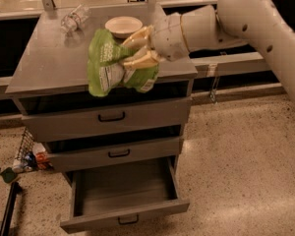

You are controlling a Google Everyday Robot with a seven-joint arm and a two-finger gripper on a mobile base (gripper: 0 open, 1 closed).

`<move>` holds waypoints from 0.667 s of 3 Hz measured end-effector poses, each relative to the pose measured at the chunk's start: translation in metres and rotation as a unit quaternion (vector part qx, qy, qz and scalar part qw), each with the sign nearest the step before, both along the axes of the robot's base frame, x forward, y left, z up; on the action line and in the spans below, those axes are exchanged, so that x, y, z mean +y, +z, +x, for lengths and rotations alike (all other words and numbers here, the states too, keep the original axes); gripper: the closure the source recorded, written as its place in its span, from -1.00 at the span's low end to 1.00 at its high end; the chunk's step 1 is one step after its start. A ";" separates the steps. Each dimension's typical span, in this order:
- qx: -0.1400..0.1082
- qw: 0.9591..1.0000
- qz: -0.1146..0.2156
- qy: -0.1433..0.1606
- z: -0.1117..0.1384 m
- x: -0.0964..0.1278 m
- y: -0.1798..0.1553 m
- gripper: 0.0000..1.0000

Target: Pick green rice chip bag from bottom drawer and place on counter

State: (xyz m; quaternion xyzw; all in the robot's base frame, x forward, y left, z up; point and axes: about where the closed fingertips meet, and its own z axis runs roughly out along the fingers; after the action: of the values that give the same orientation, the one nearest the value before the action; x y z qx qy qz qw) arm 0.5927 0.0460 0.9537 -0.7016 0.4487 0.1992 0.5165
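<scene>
My gripper (137,49) is shut on the green rice chip bag (108,63), a crinkly light-green bag with a white label panel. The bag hangs from the fingers in the air, near the counter's front edge and a little above its height. The counter (49,63) is the flat grey top of the three-drawer cabinet. The bottom drawer (123,191) is pulled open below, and nothing shows inside it. My arm reaches in from the upper right.
A white bowl (123,26) stands at the back middle of the counter. A clear plastic bottle (73,18) lies at its back left. The two upper drawers (110,117) are shut. A wire rack with small items (27,154) is on the floor at the left.
</scene>
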 end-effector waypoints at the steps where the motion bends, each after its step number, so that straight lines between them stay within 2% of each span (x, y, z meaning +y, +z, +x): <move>1: -0.051 0.998 -0.029 -0.039 0.041 -0.005 0.037 1.00; 2: -0.100 0.988 -0.067 -0.092 0.096 -0.009 0.058 1.00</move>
State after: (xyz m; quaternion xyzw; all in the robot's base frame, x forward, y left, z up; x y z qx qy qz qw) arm 0.6886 0.0370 1.0117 -0.7071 0.4693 0.0490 0.5267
